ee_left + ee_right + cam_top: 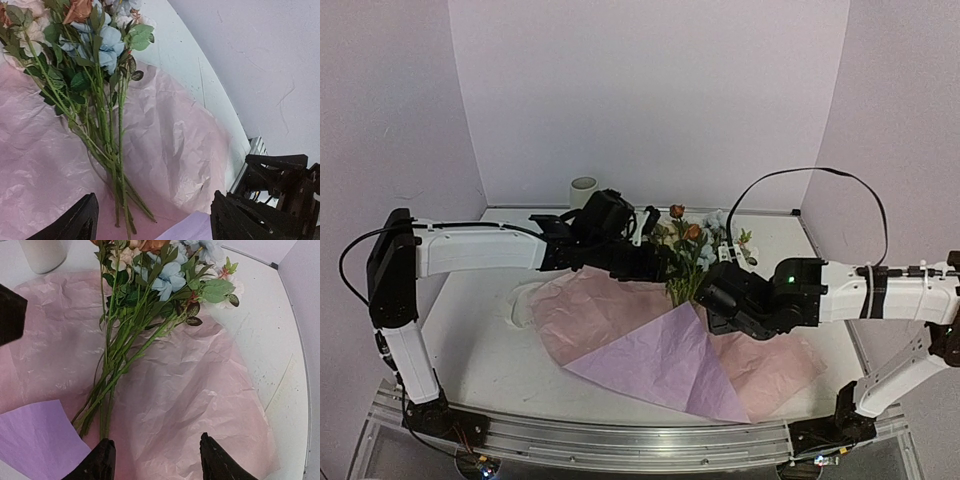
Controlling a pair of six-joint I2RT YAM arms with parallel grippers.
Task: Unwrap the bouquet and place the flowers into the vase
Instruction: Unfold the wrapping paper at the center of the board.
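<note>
Noted the flowers (688,255) lying flat on the opened pink paper (610,315) mid-counter, blooms toward the back wall, stem ends toward the arms. Wrapping off and spread wide under the bunch. Saw one folded corner (670,365) of that sheet turned over at the near side, lilac face up. Spotted the vase (583,190) upright at the back of the white counter (470,330), left of the blooms and apart from them.

Found the left hand (660,262) low over the paper on the left of the stems, jaws standing wide, nothing between the fingers (75,222). From its wrist view, stem ends resting on the paper beyond the gap.

Found the right hand (705,297) on the right of the bunch near the stem ends, jaws likewise apart, gripping nothing. From its wrist view, lowest stem tips just beside one jaw; cannot tell whether touching.
</note>
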